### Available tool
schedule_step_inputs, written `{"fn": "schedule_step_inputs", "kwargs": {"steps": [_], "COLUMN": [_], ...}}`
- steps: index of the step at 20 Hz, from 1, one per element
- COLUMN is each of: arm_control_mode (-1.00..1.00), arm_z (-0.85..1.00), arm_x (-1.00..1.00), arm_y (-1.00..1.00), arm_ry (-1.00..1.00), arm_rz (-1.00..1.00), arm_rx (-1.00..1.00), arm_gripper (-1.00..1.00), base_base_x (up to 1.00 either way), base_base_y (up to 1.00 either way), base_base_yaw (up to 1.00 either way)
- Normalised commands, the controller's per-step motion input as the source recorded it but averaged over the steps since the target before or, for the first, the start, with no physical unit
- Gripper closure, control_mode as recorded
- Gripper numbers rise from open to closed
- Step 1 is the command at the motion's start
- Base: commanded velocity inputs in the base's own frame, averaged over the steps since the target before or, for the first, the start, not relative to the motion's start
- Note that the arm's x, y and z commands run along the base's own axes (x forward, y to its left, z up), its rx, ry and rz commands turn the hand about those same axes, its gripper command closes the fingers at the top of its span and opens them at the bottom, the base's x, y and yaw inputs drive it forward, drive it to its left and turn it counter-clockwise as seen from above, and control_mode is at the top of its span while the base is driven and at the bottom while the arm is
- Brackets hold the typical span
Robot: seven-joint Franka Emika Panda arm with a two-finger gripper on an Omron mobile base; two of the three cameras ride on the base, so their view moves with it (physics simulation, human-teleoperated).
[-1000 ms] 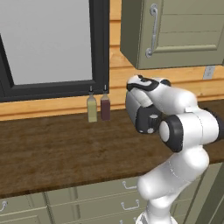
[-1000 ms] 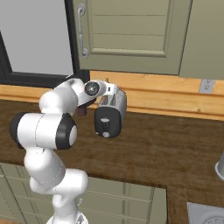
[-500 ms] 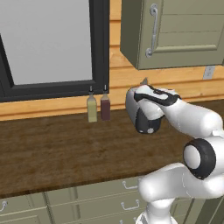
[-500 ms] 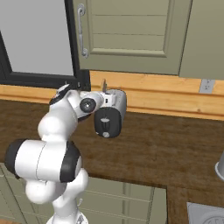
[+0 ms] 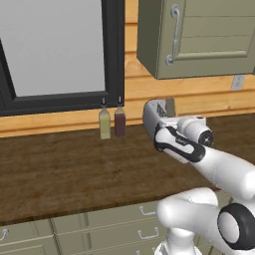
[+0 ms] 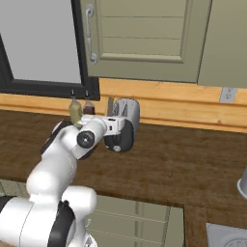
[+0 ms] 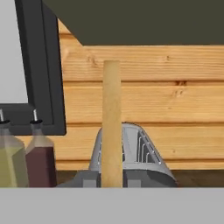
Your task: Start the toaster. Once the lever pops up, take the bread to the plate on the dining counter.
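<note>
The silver toaster (image 6: 129, 112) stands on the wood worktop by the wall, its black end panel (image 6: 121, 139) facing the room. My gripper (image 7: 111, 180) is at the toaster, shut on the bread (image 7: 111, 127). The bread is a tan slice seen edge-on, upright between the two fingertips (image 7: 89, 179), with the toaster (image 7: 142, 153) behind it. From the base, the bread (image 5: 171, 105) pokes up just above the toaster (image 5: 151, 115). Its lower end is hidden. The hand hides the lever. The plate and the dining counter are out of view.
Two small bottles, olive (image 5: 104, 124) and dark red (image 5: 120, 121), stand just left of the toaster under the black window frame (image 5: 113, 55). A green wall cabinet (image 5: 199, 35) hangs right above it. Metal items (image 6: 242, 183) sit at the far right.
The elbow has dropped and swung out to the side, so the forearm now slopes up toward the toaster. The hand has stayed at the toaster with the bread between its fingers.
</note>
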Motion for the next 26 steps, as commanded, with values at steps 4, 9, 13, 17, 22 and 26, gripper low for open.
{"fn": "schedule_step_inputs", "kwargs": {"steps": [4, 9, 13, 17, 22, 26], "arm_control_mode": [-1.0, -1.0, -1.0, -1.0, -1.0, -1.0], "arm_z": [1.0, 1.0, 1.0, 0.49, -0.01, -0.28], "arm_x": [-0.61, -0.7, -0.7, -0.99, -1.0, -1.0], "arm_y": [0.0, 0.0, 0.0, 0.03, 0.13, 0.05], "arm_ry": [0.26, 0.3, 0.36, 0.26, 0.11, 0.0], "arm_rz": [0.0, 0.0, 0.0, 0.02, 0.07, 0.07], "arm_rx": [0.0, 0.0, 0.0, 0.0, 0.0, 0.01], "arm_gripper": [1.0, 1.0, 1.0, 1.0, 1.0, 1.0], "base_base_x": [0.0, 0.0, 0.0, 0.0, 0.0, 0.0], "base_base_y": [0.0, 0.0, 0.0, 0.0, 0.0, 0.0], "base_base_yaw": [0.0, 0.0, 0.0, 0.0, 0.0, 0.0]}}
